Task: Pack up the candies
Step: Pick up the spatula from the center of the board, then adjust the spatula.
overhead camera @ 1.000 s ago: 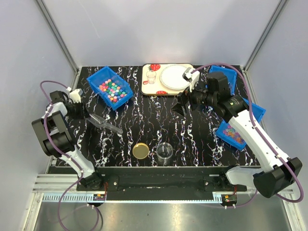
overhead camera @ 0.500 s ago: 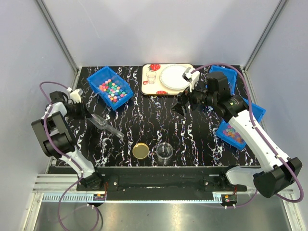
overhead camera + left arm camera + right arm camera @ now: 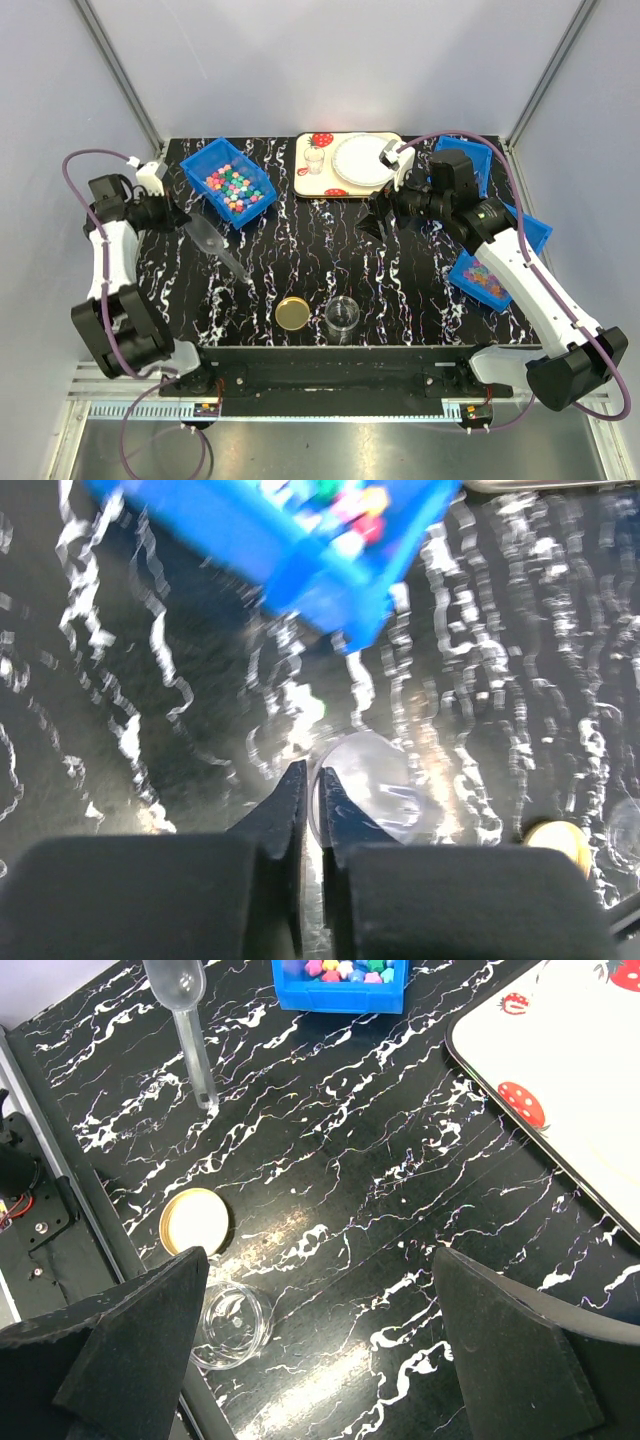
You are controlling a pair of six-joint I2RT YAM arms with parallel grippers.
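Clear scoop (image 3: 221, 256) pinched in L gripper (image 3: 312, 773), R gripper (image 3: 320, 1260) spread wide

1. Open counter (image 3: 320, 250) runs down the middle between both arms.
2. The clear scoop (image 3: 212, 243) in the left gripper (image 3: 312, 778) slants just beside the blue bin (image 3: 228, 182).
3. Gold lid (image 3: 293, 313) and clear jar (image 3: 342, 315) crowd the near edge.

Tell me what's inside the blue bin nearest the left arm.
Small chunky candies in mixed bright colours cover most of the blue bin. Whatever lies under the top layer is hidden.
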